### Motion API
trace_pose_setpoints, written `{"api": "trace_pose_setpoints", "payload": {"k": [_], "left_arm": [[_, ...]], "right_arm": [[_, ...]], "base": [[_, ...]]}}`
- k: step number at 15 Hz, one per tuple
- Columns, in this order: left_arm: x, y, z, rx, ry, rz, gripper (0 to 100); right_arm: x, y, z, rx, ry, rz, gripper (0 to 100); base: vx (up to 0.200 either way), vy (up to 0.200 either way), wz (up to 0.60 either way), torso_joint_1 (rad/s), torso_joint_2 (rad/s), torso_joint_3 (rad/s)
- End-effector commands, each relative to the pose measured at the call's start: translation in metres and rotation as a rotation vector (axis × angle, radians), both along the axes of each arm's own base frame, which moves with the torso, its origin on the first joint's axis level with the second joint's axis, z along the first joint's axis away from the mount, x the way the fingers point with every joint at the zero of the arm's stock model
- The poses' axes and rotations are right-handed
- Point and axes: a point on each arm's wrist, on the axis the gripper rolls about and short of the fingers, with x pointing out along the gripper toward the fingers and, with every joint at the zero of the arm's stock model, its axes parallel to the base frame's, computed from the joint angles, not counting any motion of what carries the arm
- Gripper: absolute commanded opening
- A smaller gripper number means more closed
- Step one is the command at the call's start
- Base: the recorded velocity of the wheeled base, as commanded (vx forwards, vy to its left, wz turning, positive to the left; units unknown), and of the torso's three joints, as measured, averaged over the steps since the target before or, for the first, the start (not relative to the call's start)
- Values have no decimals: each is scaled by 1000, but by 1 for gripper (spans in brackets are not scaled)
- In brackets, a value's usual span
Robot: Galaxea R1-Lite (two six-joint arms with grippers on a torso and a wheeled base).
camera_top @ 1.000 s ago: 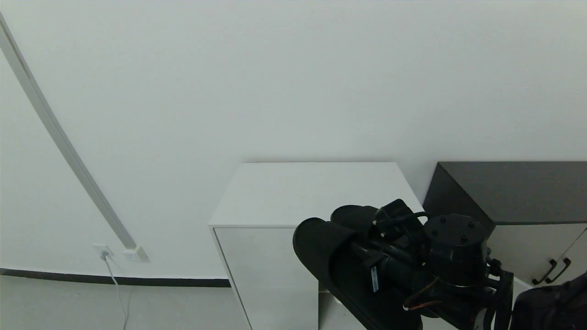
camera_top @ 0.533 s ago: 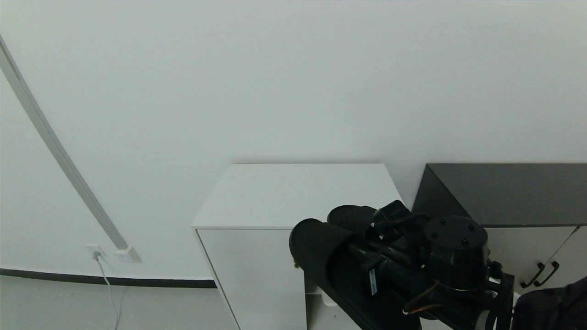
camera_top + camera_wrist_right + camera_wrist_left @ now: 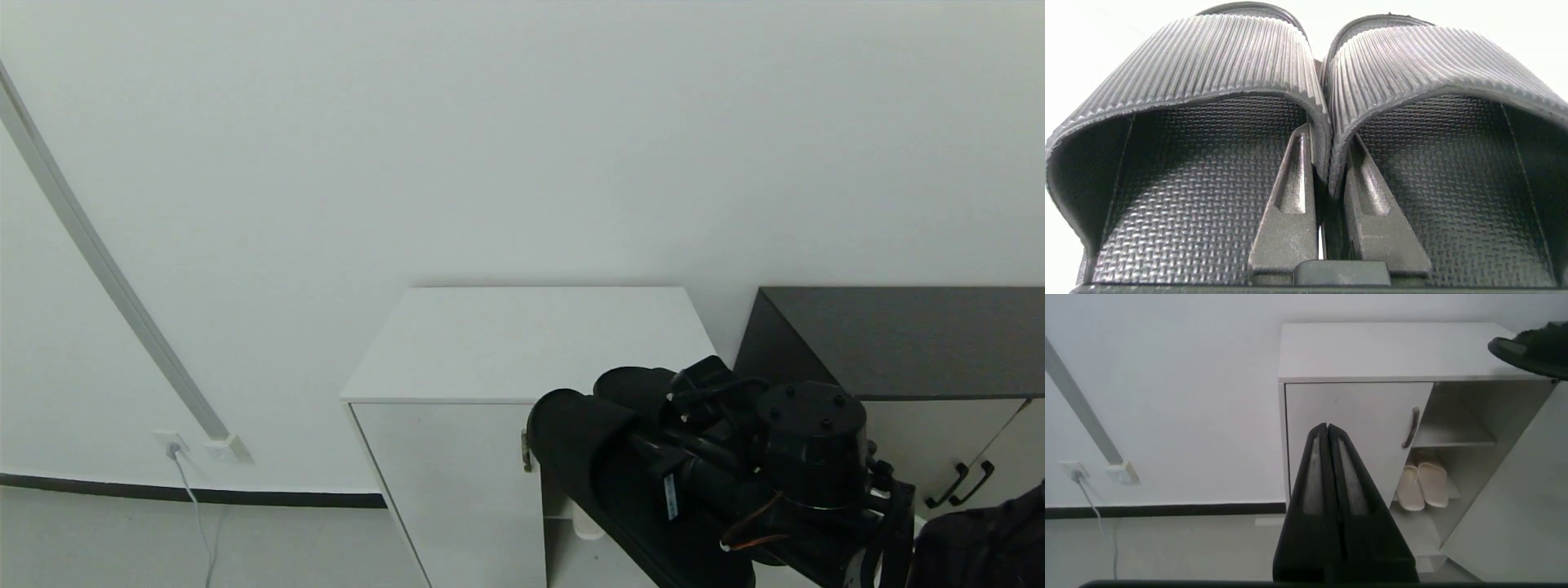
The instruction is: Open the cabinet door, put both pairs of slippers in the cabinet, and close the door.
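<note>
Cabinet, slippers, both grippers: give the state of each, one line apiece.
cabinet: one door shut, the other open.
black slippers: held side by side in the right gripper.
pale slippers: lying on a shelf inside the cabinet.
right gripper: jaws shut on the black slippers.
left gripper: jaws shut, empty.

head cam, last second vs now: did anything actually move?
Mostly the camera moved. The cabinet and wall socket slid together toward the view's left, so the view shifted, not the furniture. Against the cabinet front, the right gripper and its black slippers ended slightly further right, uncovering the door handle. The grip on the slippers is unchanged.
</note>
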Motion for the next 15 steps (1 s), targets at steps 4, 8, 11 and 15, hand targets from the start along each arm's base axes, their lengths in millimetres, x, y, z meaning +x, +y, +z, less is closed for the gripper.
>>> {"api": "trace_pose_setpoints", "payload": {"k": [4,8,11,15], "left_arm": [[0,0,0,1,0,-2,0],[0,0,0,1,0,-2,0],[0,0,0,1,0,-2,0],[0,0,0,1,0,-2,0]], "right_arm": [[1,1,-3,-8,7,1,0],[3,2,-7,-12,11,0,0],[3,2,-8,-13,11,-2,0],[4,3,-10,-12,8,-6,0]], "base": [[-150,0,0,-7,-1,2],[0,0,0,0,0,0],[0,0,0,0,0,0],[0,0,0,-87,191,104]]}}
